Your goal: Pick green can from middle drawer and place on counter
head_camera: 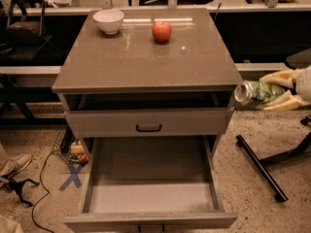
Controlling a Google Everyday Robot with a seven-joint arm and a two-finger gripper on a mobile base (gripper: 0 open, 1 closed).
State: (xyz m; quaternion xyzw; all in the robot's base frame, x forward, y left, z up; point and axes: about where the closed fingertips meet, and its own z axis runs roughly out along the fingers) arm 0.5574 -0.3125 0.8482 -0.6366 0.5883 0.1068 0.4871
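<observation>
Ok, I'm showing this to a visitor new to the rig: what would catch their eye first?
The gripper, just right of the cabinet, holds the green can sideways in mid-air. Below, the middle drawer stands pulled wide open, while a red apple and a white bowl sit at the back of the counter.

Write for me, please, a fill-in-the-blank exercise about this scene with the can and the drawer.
1. The gripper holds the green can in its jaws to the ____ of the cabinet.
2. The pulled-out middle drawer is ____: nothing lies in it.
3. On the counter stand a white bowl and a red ____.
Missing words: right; empty; apple.
</observation>
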